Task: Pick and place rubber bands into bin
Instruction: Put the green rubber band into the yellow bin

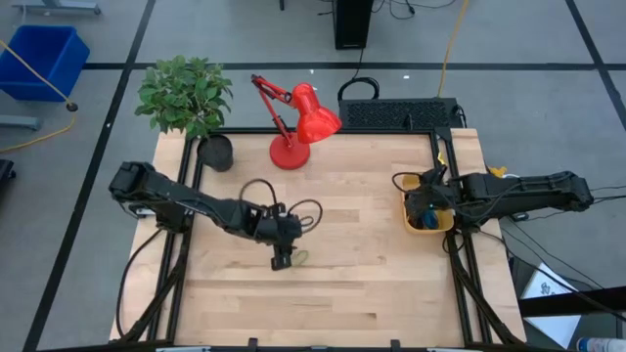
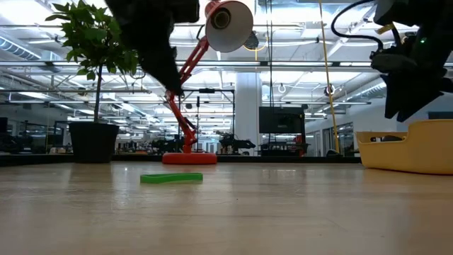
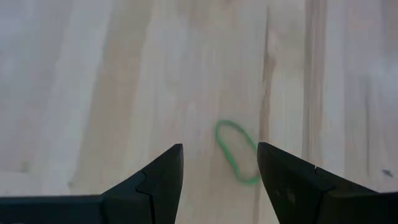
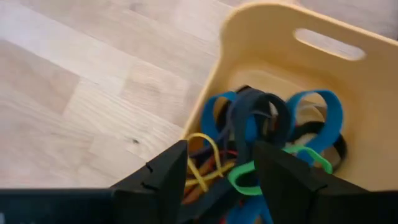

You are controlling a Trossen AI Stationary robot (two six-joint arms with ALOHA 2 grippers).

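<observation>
Our left gripper [image 1: 282,262] hangs above the middle of the table [image 1: 352,303], fingers apart and holding nothing. From its wrist camera we see the one green band [image 3: 236,151] left on the bare wood, lying flat just ahead of the open fingertips and a little toward one finger [image 3: 292,186] rather than centred in the gap. It is a narrow oval, and its long axis runs slantwise to the line between the two fingers, neither square across it nor along it. From above, the band [image 1: 301,257] shows just beside the gripper on the side toward the bin. In the low view it lies limp on the table [image 2: 171,178] with the gripper well clear above it.

We judge the left arm by far the nearer, so the pick falls to it: a small shift over the band, then straight down.

Farther off, our right gripper [image 1: 423,208] sits over the yellow bin [image 1: 445,225] at the table's right edge, fingers apart and empty, with blue, black, green and yellow bands [image 4: 267,143] heaped inside.
</observation>
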